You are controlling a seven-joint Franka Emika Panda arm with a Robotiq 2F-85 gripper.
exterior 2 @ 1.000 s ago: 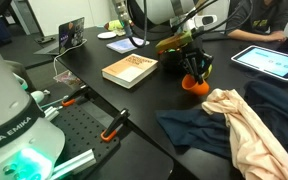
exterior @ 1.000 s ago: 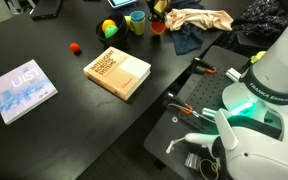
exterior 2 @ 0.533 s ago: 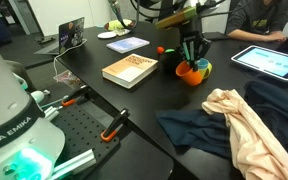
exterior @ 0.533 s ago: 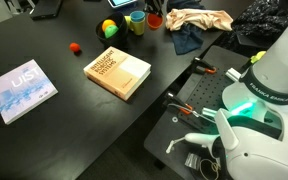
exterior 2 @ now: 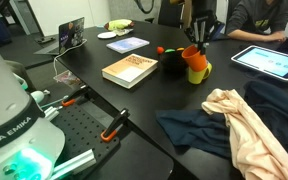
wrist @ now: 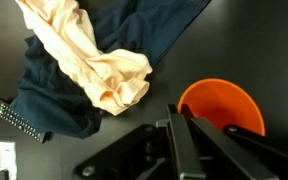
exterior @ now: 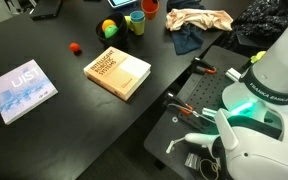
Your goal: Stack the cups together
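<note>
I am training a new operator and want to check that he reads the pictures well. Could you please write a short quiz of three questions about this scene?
1. True or false: the orange cup stands on the table.
2. In the wrist view, what lies beside the orange cup? A) a beige cloth on a dark blue cloth; B) a tablet; C) a red ball.
3. Fill in: the second cup, near the black bowl of coloured balls, is ____ in colour.
Key: 1 false, the gripper holds it in the air; 2 A; 3 teal-blue.
</note>
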